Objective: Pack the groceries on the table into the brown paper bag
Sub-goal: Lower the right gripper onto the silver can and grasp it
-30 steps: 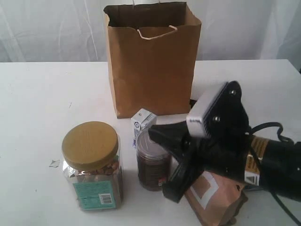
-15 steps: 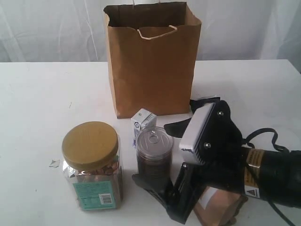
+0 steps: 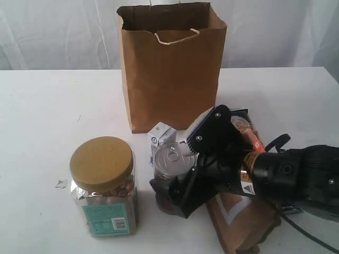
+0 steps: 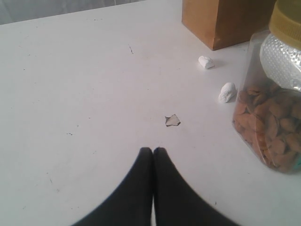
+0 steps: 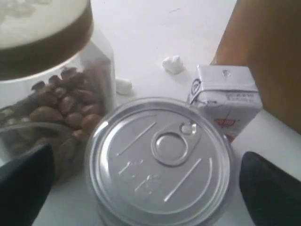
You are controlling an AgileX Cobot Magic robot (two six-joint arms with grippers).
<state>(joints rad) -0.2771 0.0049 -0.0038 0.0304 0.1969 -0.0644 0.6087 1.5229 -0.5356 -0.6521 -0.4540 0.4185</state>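
The pull-tab tin can (image 3: 168, 159) stands on the table (image 3: 42, 116) in front of the brown paper bag (image 3: 169, 69). My right gripper (image 3: 172, 174) is open, with one finger on each side of the can (image 5: 160, 160) and a gap on both sides. The small white-blue carton (image 5: 225, 99) stands just behind the can. Left of the can is the tan-lidded clear jar (image 3: 103, 185) of nuts. The brown-orange pouch (image 3: 241, 222) lies under my right arm. My left gripper (image 4: 153, 150) is shut and empty, well above bare table short of the jar (image 4: 273, 108).
A dark-edged packet (image 3: 246, 126) with orange print lies behind the right arm beside the bag. Two white crumbs (image 4: 206, 62) (image 4: 227, 92) lie on the table between the jar and the bag's corner (image 4: 221, 19), and a small scrap lies left of the jar.
My right gripper has opened wide and swung down and left, from above the pouch to astride the tin can. The left gripper stays shut.
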